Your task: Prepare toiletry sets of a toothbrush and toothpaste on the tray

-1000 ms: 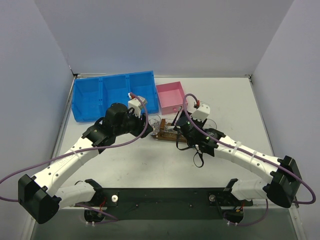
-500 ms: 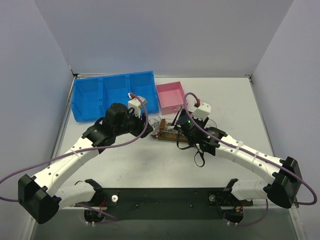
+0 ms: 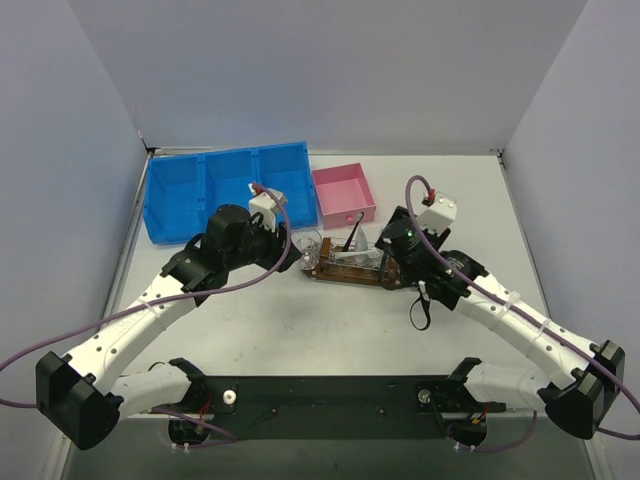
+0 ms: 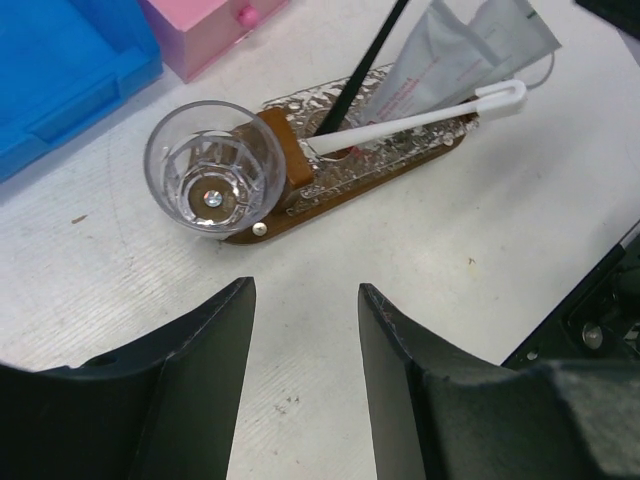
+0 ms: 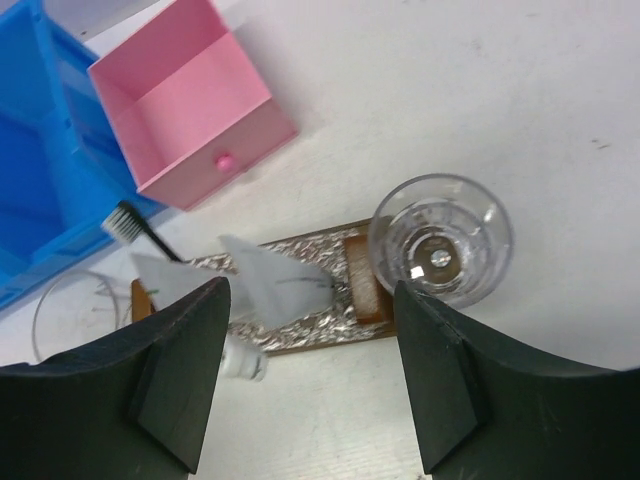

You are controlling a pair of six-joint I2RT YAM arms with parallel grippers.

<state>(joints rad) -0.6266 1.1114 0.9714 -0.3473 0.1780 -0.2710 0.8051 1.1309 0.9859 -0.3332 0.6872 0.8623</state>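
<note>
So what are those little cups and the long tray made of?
The cups look like clear, glossy plastic or glass; you see straight through them. The tray looks like dark brown wood at the rim, its top glittering like embossed foil.

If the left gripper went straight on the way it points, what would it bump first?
Probably the empty clear cup on the near end of the tray, just ahead of the open left gripper. Depth is unclear, so it might touch the table first.
</note>
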